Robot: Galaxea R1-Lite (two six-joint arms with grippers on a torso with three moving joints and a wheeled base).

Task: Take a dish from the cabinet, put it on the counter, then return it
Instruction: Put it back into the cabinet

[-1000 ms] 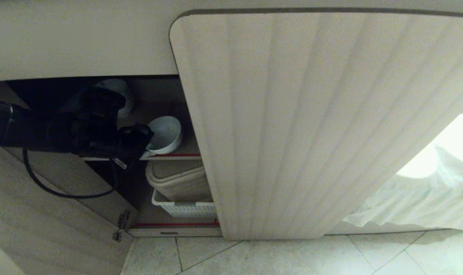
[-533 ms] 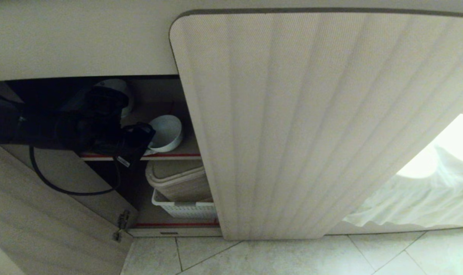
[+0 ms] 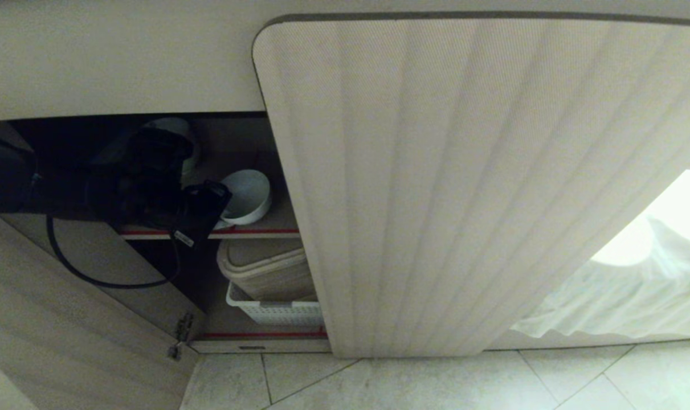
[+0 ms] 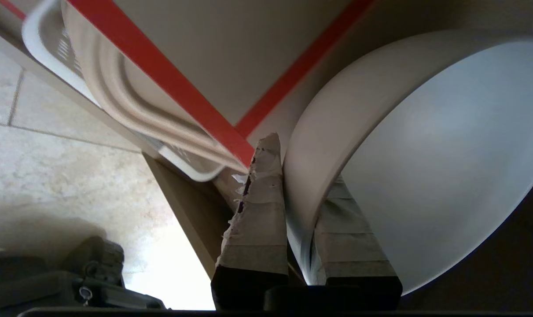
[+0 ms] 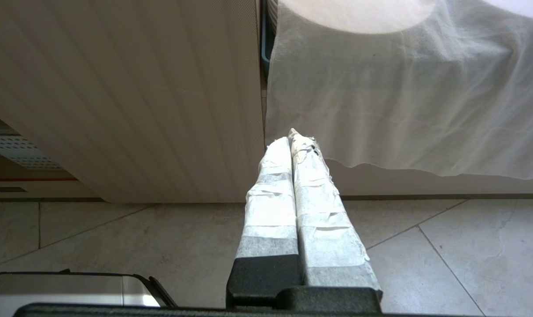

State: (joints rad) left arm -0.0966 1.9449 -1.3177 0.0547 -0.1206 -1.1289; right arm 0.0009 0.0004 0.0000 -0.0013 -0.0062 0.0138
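L gripper (image 3: 216, 212) is clamped on the rim of the bowl (image 3: 246, 197), centre-left of the head view, one finger inside the wall and one outside; the bowl sits tilted at the front edge of the cabinet shelf (image 3: 265, 232). Risk: a thin rim grip on glossy ware may slip or knock the shelf edge. R gripper (image 5: 292, 143) is closed and empty over the tile floor (image 3: 436, 381), beside the fluted door (image 3: 464, 188).

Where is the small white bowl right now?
In the head view the bowl sits on the cabinet's upper shelf, just left of the fluted door; the left gripper is shut on its rim, above the basket.
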